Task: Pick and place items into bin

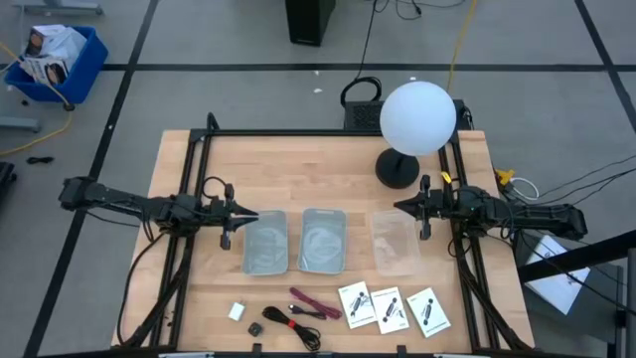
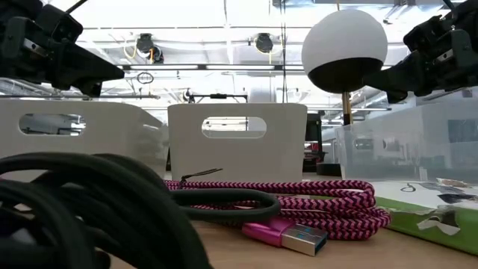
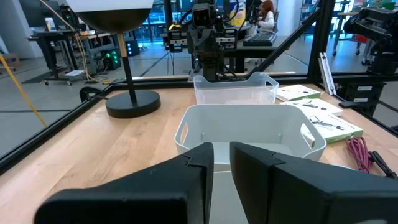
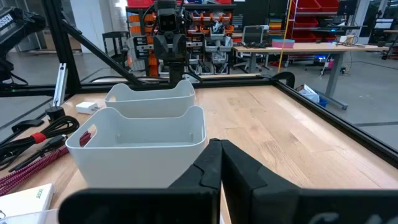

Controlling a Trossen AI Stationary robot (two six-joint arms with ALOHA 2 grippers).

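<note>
From above: left end effector (image 1: 241, 215) and right end effector (image 1: 402, 207) flank three bins (image 1: 323, 240); cards (image 1: 388, 308), strap (image 1: 314, 303), cable (image 1: 293, 323) along desk (image 1: 308, 169) front edge. Left wrist: fingers (image 3: 193, 165) slightly parted. Right wrist: fingers (image 4: 214, 163) closed, empty.

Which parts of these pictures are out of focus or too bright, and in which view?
Low view: the black cable nearest the lens is a soft blur, the pink braided cable behind it is sharper, and the ceiling lights wash out white. High view: the white globe lamp is bright and featureless. Left wrist view: the left gripper is blurred.
</note>
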